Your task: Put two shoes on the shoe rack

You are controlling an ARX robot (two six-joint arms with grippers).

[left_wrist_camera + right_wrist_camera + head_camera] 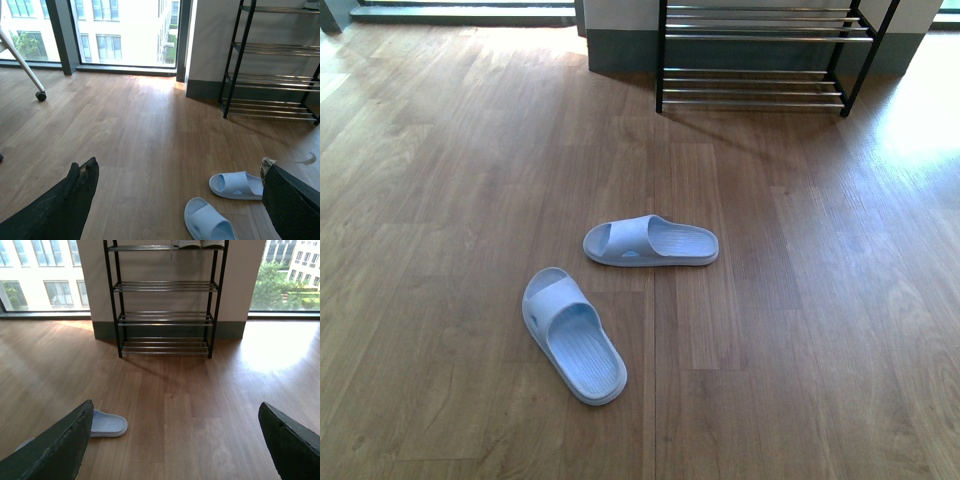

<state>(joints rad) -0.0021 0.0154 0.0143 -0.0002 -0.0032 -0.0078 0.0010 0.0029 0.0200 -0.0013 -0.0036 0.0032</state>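
Brown wood-plank floor [470,200], sun patches noted, runs to a pale wall [240,280] with a grey baseboard [227,330], flanked by dark-framed windows [64,40] showing a light building [135,45] and green trees [280,285]; a slanted white leg [20,61] on a black caster [41,96] stands near the glass.

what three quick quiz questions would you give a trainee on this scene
1. True or false: both slides lie on the floor, off the rack.
2. The left claw is: A shut on a slide, B open, C out of view.
3. Fill in: the right claw holds ____.
Key: 1 true; 2 B; 3 nothing.
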